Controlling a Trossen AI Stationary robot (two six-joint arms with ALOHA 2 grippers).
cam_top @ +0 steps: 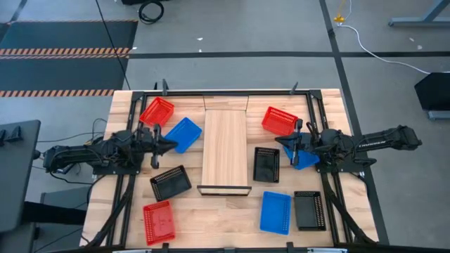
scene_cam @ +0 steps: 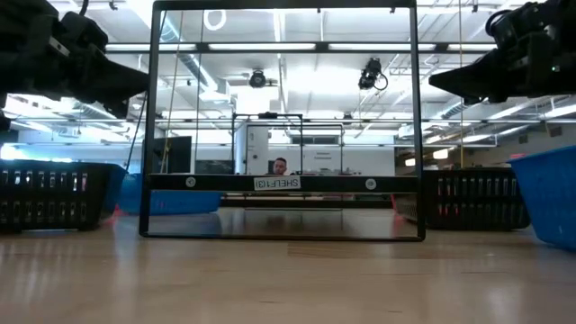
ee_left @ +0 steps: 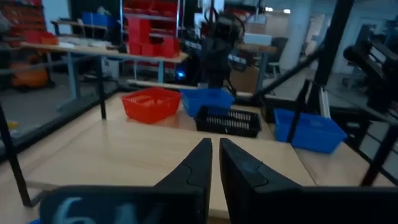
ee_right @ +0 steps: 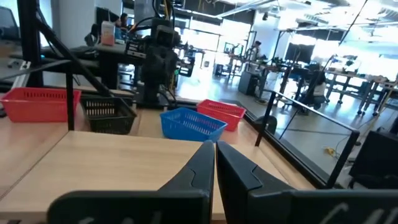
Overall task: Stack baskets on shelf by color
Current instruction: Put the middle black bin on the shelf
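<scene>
The shelf (cam_top: 225, 151), a long light-wood board with a black frame at its near end, lies mid-table. Baskets rest flat on the table around it. To its left are a red one (cam_top: 156, 111), a blue one (cam_top: 183, 134), a black one (cam_top: 170, 182) and a red one (cam_top: 159, 221). To its right are a red one (cam_top: 279, 120), a black one (cam_top: 266, 164) and a blue one (cam_top: 302, 158), partly under my right arm. A blue one (cam_top: 275, 212) and a black one (cam_top: 309, 210) sit nearer. My left gripper (ee_left: 215, 149) and right gripper (ee_right: 214, 149) point level at the shelf from either side. Both are shut and hold nothing.
A black metal frame (cam_top: 232, 92) runs along the table's far edge and down both sides. In the low view, the shelf's tall black end frame (scene_cam: 283, 236) stands upright at the near end. The shelf's board top (cam_top: 225, 137) is bare.
</scene>
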